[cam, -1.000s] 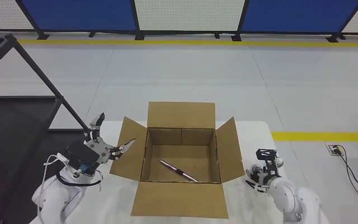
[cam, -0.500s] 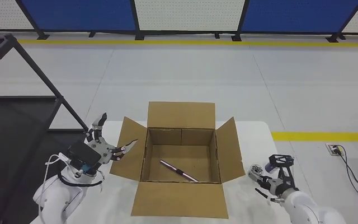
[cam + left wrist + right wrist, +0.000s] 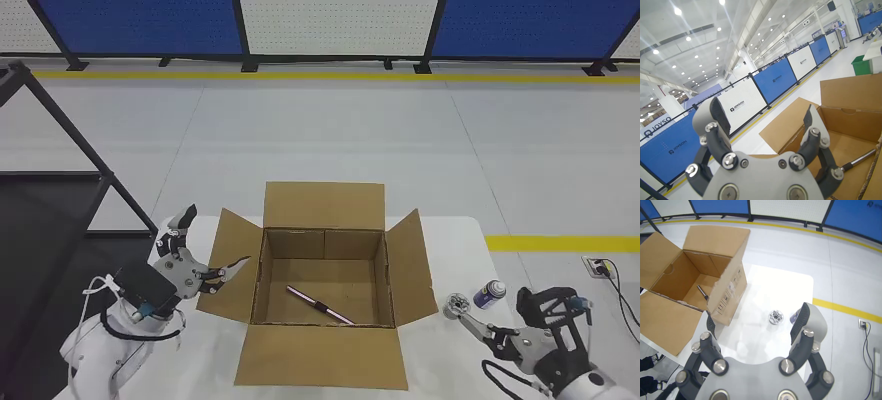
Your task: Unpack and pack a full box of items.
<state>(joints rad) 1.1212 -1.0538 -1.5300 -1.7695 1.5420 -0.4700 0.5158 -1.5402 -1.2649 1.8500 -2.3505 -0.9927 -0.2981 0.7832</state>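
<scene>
Left gripper (image 3: 208,243) and right gripper (image 3: 756,313) both gape empty beside the open brown cardboard box (image 3: 325,205).

We log the left gripper at 9 o'clock of the box, its fingers spread wide with nothing between them and its tips near the left flap. The right gripper hangs at 4 o'clock of the box, likewise spread and holding nothing. Just past its tips, between 3 and 4 o'clock of the box, a small round silver metal part (image 3: 457,303) lies on the white table (image 3: 450,240). A small blue cylindrical container (image 3: 489,294) stands near the part, at its 2 o'clock and not touching it. On the box floor a slim silver metal rod with a dark grip (image 3: 318,305) lies diagonally, running from 10 to 4 o'clock. All four flaps are folded outward.
</scene>
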